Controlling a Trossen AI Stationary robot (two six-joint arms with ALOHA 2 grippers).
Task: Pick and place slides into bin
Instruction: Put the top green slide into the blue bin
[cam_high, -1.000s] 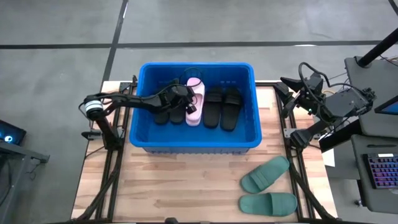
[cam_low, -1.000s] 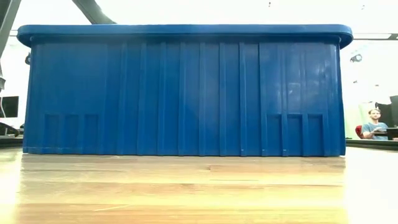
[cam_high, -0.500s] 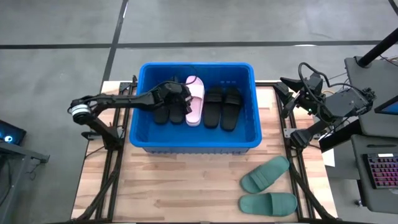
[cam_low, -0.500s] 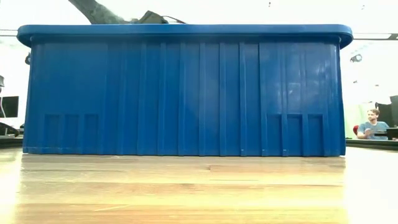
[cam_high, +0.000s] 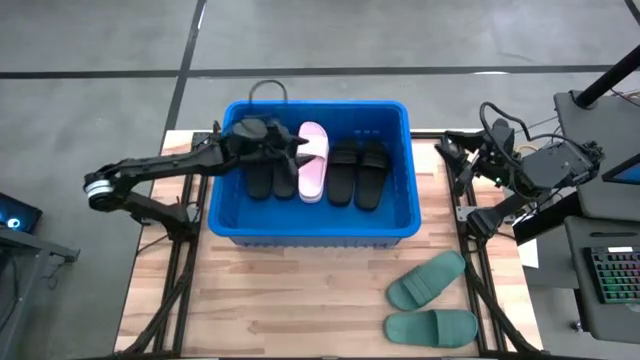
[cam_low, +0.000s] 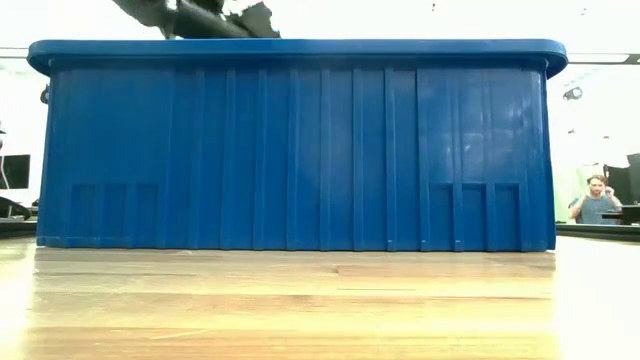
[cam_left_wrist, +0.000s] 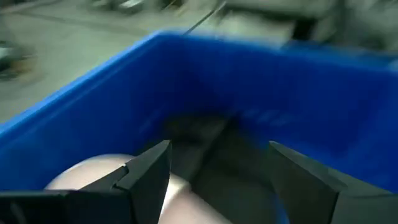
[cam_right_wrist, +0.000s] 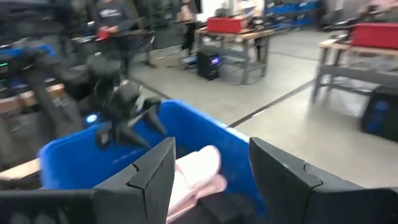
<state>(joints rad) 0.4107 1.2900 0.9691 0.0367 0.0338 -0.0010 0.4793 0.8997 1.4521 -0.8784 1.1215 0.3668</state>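
- Dark green rubber is what's left for you: two green slides lie on the pale wooden surface (cam_high: 300, 300) on the near side, one (cam_high: 431, 326) nearest the edge and the other (cam_high: 426, 279) angled just behind it, both well apart from the bin.
- The big bright blue plastic bin (cam_high: 313, 231) with ribbed walls sits mid-surface. From the low camera its front wall hides everything inside.
- Inside it you have a row of flat slides: a black pair (cam_high: 270, 178) on the left, the light pink pair (cam_high: 312, 160) stacked beside them, then another black pair (cam_high: 359, 172) to the right.
- Your left hand (cam_high: 292, 152) has changed most. A second ago it was down in the bin at the pink slide; now it has risen to rim height over the bin's left part, fingers spread apart and empty, with the pink slide lying below it.
- So that pink slide reads as delivered, which makes six in and two to go.
- Your right hand (cam_right_wrist: 210, 168) waits above the far right part of the surface, fingers apart and holding nothing, looking toward the bin.
- The green pair lies on the right side, so that arm looks the better placed for them.
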